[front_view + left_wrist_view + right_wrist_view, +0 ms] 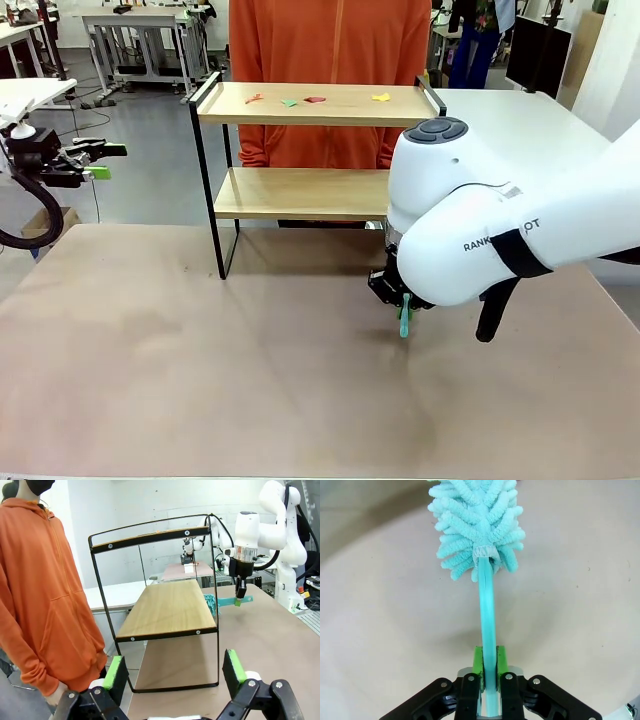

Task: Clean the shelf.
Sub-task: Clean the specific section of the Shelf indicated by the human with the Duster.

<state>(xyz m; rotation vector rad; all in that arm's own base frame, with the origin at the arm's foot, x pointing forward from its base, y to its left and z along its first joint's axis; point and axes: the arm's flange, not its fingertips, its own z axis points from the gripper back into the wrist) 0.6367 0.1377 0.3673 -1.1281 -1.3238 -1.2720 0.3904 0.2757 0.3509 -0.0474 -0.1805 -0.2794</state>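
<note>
Just beyond your right gripper (489, 664), clamped on the fluffy teal duster (479, 527), stands the two-tier wooden black-framed shelf (300, 190); your wide-spread left gripper (173, 672) sits farther.

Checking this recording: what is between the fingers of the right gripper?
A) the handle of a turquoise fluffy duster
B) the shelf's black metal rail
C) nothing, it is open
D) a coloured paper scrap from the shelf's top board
A: in the right wrist view the right gripper is shut on the thin handle of the turquoise fluffy duster, whose head points away from the fingers.
</note>
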